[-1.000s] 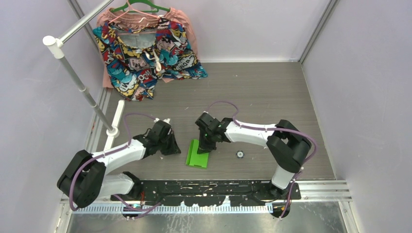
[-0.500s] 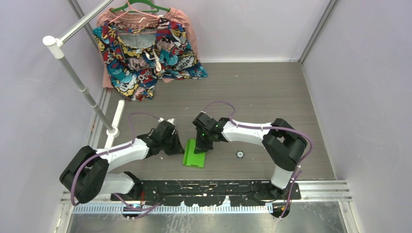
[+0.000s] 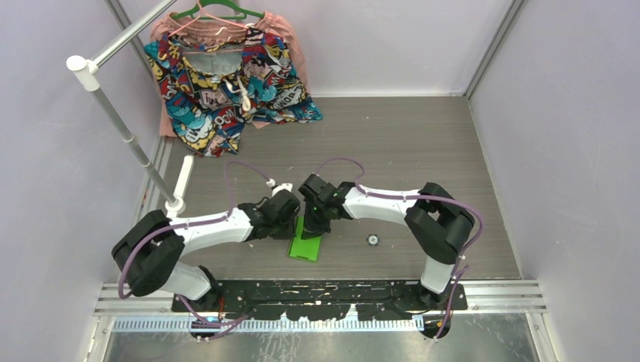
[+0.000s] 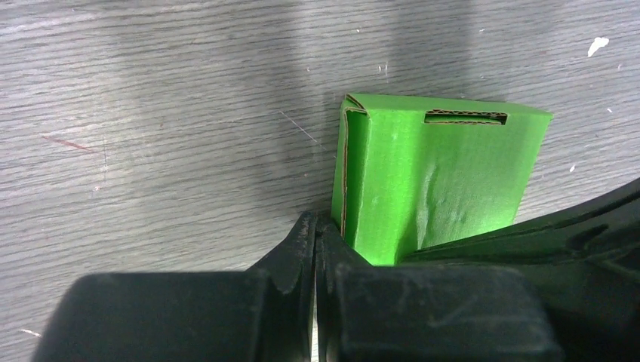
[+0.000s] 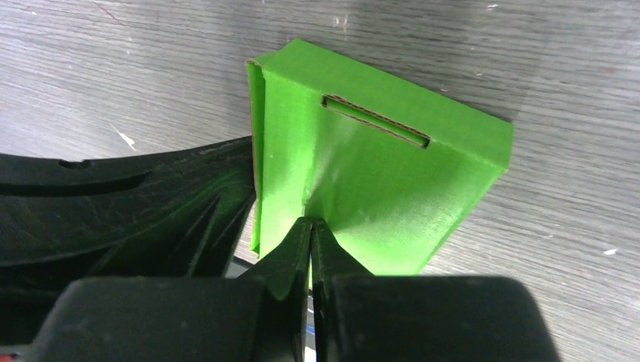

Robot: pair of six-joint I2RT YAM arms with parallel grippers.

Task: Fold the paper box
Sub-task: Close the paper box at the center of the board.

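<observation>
Sitting flat on the grey wood-grain table [image 3: 423,143], near centre: the lime-green folded card box [image 3: 306,245], with a slot cut in its top panel. Left gripper [image 4: 315,225] has its jaws together, tips touching the box's far-left corner. Right gripper [image 5: 311,226] has its jaws together too, tips pressing the creased top panel.

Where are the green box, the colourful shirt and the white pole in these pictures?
Box [image 5: 377,173]: right wrist view, on its wide face beside the slot.
Shirt [image 3: 219,94]: top view, on the middle of the cloth.
Pole [image 3: 124,128]: top view, halfway along it.
</observation>
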